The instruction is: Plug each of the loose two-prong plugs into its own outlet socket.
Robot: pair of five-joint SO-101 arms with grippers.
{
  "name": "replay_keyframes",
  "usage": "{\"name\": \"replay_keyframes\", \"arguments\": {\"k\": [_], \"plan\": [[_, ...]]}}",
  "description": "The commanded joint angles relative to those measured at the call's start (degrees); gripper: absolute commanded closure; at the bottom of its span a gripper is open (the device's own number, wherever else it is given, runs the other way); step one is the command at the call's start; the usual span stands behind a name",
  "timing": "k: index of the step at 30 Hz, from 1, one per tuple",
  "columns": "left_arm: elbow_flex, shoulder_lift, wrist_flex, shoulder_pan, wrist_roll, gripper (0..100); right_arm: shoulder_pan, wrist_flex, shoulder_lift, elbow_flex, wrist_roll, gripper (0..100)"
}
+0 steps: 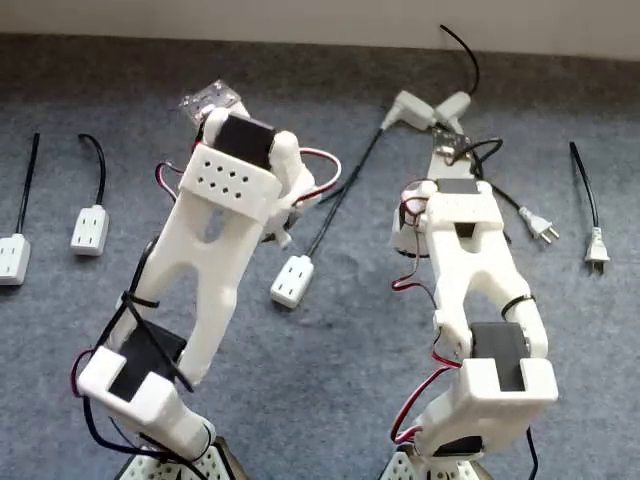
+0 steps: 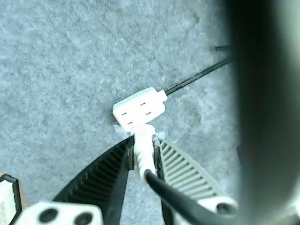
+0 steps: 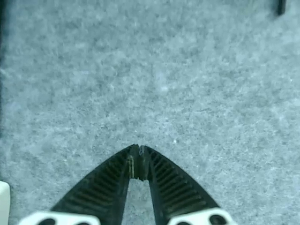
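Note:
My left gripper (image 2: 143, 143) is shut on a white two-prong plug (image 2: 144, 157) whose black cord trails back past the fingers. The plug's front end hangs above a white outlet socket (image 2: 139, 107) lying on the carpet; the prongs are not in a slot. From above, that socket (image 1: 292, 280) lies between the two arms, just in front of the left arm's wrist. My right gripper (image 3: 139, 161) is shut on nothing, low over bare carpet. Two loose plugs (image 1: 541, 229) (image 1: 596, 248) lie to the right of the right arm.
Two more white sockets (image 1: 12, 258) (image 1: 90, 230) lie at the far left with black cords. A pair of white plugs (image 1: 430, 108) rests at the back near the wall. Grey carpet (image 1: 340, 350) covers the table between the arms.

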Motion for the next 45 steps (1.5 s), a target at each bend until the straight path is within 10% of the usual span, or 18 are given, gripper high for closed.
{"name": "replay_keyframes", "arguments": {"k": [1,17,45], "plan": [[7.4,-5.5,-6.3,0.3,-0.2,99,-1.7,-2.3,-0.8,0.5,-0.3,99.1],[28.0,-5.7,-23.0,1.1,4.0,99,-2.4,-2.4,-0.6,0.5,-0.3,99.1],[34.7,-5.5,-28.4,1.1,12.1,99,-2.5,-3.9,-0.5,0.6,-0.3,99.1]]}}
